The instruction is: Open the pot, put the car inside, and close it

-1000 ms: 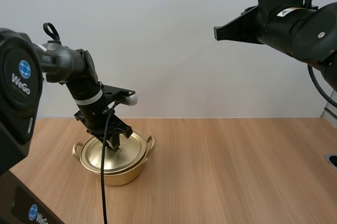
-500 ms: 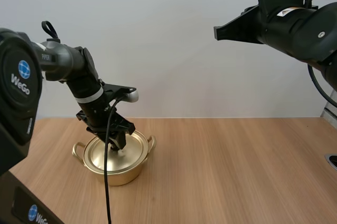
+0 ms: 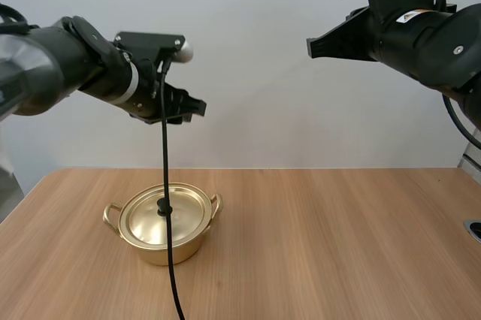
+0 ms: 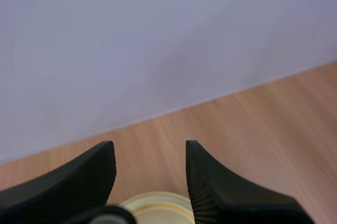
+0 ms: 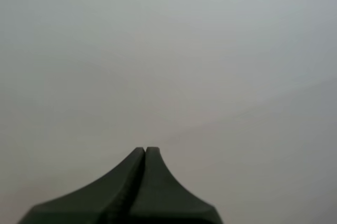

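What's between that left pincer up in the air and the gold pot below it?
Just a black cable. In the high view the left pincer hangs above the pot, which has its lid on, and the stretch between them is bare air apart from the cable.

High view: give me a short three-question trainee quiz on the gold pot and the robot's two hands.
1. True or false: the round gold lid sits closed on the shiny gold metal pot.
2. Pick one. The left hand is: A) open and raised clear of the pot; B) shut on the lid's knob; C) shut on a toy car.
3. Fill the gap: the fingers of the right hand lie together, so it is ____.

Key: 1 true; 2 A; 3 shut.
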